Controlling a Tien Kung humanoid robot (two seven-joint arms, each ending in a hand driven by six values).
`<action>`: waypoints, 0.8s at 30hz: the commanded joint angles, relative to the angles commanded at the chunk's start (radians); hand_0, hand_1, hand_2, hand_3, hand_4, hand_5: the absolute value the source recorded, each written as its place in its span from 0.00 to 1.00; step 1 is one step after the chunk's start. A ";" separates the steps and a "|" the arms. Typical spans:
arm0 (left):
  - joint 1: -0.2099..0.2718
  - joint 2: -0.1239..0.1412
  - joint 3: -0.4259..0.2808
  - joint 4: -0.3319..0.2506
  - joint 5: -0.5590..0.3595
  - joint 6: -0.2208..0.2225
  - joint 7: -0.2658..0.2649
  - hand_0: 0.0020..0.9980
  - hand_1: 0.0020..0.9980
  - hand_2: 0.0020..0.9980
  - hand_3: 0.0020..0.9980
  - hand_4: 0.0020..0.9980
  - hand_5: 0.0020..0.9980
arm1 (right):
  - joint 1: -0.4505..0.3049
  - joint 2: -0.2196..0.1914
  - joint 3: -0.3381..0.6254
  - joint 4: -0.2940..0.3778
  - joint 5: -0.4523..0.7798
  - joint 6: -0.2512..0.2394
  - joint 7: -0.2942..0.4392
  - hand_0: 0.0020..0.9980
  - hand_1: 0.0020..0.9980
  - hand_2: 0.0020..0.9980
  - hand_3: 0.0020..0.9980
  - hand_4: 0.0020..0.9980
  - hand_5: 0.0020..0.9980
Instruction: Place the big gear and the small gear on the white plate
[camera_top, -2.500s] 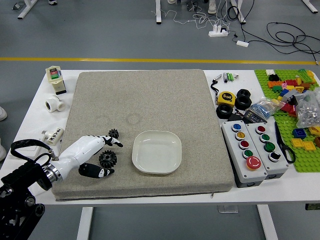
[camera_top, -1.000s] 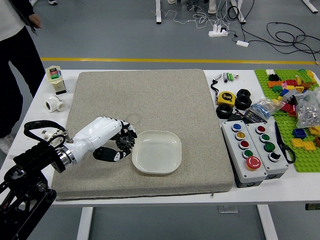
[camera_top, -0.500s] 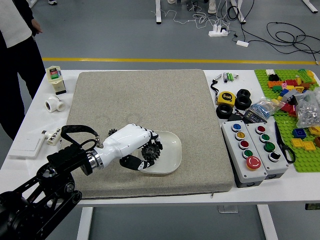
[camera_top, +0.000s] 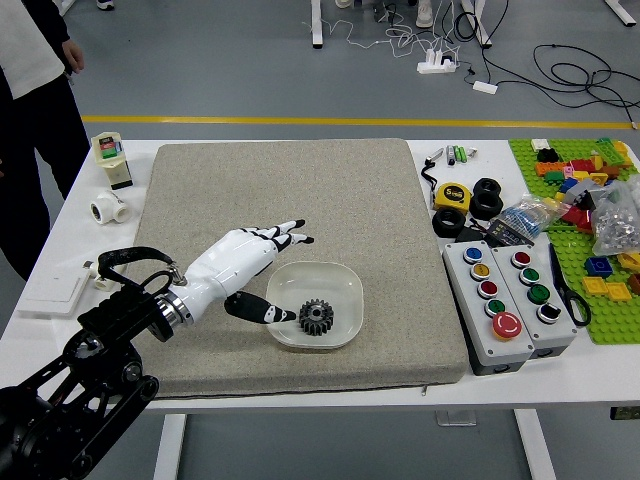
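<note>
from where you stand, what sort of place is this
Probably a robotics lab or test area: a grey floor with a yellow line, loose black cables, and grey button boxes on a white table.

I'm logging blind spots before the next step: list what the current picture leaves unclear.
- Second gear: only the gear on the plate shows in the head view; the left hand or its arm may hide another.
- Right hand: outside the head view.
- Person: head cut off by the top edge, head view.
- Clear bag: contents too small, head view.
</note>
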 joint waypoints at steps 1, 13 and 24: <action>-0.004 0.002 -0.009 0.009 0.000 0.006 0.009 0.68 0.80 0.97 0.87 0.94 0.17 | 0.000 0.000 0.000 0.000 0.000 0.000 0.000 0.60 0.61 0.70 0.55 0.76 0.66; -0.044 0.015 -0.038 0.139 0.000 -0.056 0.065 0.50 0.69 0.78 0.61 0.76 0.07 | 0.006 -0.001 -0.003 0.000 0.006 -0.001 -0.001 0.60 0.61 0.70 0.55 0.76 0.66; -0.059 -0.003 -0.045 0.215 0.000 -0.050 0.082 0.45 0.64 0.75 0.60 0.73 0.06 | 0.011 -0.001 -0.003 0.000 0.007 -0.001 -0.001 0.60 0.61 0.70 0.55 0.76 0.66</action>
